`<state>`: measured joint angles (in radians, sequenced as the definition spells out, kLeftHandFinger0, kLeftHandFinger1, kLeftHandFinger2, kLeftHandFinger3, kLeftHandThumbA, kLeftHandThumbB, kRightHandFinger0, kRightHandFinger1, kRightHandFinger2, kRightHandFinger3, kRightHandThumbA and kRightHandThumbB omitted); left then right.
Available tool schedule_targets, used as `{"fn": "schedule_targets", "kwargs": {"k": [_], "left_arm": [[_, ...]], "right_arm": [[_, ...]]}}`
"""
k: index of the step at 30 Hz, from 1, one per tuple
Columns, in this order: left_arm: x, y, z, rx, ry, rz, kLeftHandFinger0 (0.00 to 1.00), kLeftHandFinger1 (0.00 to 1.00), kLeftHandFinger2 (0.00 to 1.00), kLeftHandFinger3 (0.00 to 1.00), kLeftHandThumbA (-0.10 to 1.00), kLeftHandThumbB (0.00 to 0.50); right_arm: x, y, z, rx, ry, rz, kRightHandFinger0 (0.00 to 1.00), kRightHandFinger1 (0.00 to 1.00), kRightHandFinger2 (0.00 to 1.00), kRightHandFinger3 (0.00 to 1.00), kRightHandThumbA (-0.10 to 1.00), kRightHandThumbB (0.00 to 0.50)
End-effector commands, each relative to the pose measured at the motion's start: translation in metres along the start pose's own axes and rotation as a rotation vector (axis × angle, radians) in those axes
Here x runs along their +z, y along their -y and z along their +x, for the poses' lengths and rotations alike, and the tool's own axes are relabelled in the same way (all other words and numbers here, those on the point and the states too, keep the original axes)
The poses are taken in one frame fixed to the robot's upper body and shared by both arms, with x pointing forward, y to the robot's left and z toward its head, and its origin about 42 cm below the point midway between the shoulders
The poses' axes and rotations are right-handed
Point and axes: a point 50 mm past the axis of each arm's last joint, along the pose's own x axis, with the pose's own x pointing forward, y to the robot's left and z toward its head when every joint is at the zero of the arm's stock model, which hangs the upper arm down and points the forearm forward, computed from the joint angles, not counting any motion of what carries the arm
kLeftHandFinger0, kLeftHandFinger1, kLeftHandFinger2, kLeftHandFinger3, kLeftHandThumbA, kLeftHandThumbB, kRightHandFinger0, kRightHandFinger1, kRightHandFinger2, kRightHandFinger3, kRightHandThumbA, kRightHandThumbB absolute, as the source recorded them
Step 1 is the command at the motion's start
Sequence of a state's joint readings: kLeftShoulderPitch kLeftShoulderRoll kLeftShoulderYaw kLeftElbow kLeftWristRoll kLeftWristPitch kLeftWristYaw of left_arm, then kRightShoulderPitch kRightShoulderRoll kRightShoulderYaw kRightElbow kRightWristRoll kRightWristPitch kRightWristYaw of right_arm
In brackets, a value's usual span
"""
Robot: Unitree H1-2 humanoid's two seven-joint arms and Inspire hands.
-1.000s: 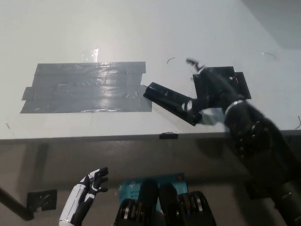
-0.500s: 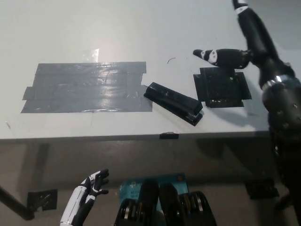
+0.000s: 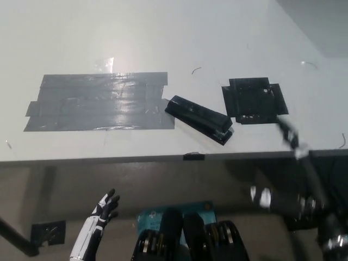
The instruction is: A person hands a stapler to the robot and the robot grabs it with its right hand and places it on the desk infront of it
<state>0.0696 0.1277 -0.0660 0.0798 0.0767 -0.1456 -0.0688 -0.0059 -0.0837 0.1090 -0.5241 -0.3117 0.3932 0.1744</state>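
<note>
Half a second ago the black right hand was raised over the far right of the desk, beyond the square tape patch; now it has dropped to the desk's near edge at the right and shows only as a motion-blurred streak, with the arm trailing below the edge. Whether its fingers are spread or curled I cannot tell — the blur hides them — but nothing appears to be in it.

The stapler lies flat on the desk near the near edge, angled, its far-left end touching or just beside the right end of the large grey tape patch, its other end just beside the black square tape patch. It has not shifted across the three pictures.

By my reading the task is essentially done: the stapler rests on the desk in front of the robot and the right hand is off it and pulling back. All that seems left is for the arm to settle at rest.

The white left hand hangs below the desk's near edge at the left, fingers loosely apart, holding nothing.

The desk is white and matt, with a few thin dark scraps toward the right side. Below its near edge lies a dim floor; no person is in view.
</note>
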Motion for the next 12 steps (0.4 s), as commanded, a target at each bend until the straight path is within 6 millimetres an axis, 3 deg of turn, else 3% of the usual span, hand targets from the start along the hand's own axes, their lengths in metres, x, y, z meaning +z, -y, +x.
{"fn": "schedule_targets", "kwargs": {"k": [1, 4, 6, 12], "left_arm": [[0.004, -0.003, -0.004, 0.011, 0.07, 0.003, 1.0, 1.0, 1.0, 1.0, 1.0, 0.5], [0.002, 0.002, -0.008, 0.004, 0.061, -0.02, 1.0, 1.0, 1.0, 1.0, 1.0, 0.5], [0.001, 0.0, -0.006, 0.003, 0.058, -0.04, 1.0, 1.0, 1.0, 1.0, 1.0, 0.5], [0.006, -0.001, 0.0, -0.002, 0.083, -0.048, 1.0, 1.0, 1.0, 1.0, 1.0, 0.5]], "right_arm": [[-0.033, -0.027, -0.011, 0.045, 0.036, 0.346, 1.0, 1.0, 1.0, 1.0, 1.0, 0.349], [-0.053, -0.035, -0.017, 0.067, -0.014, 0.382, 1.0, 1.0, 1.0, 1.0, 1.0, 0.313], [-0.072, -0.042, -0.014, 0.08, -0.061, 0.374, 1.0, 1.0, 1.0, 1.0, 1.0, 0.314], [-0.089, -0.041, -0.009, 0.095, -0.107, 0.359, 1.0, 1.0, 1.0, 1.0, 1.0, 0.267]]}}
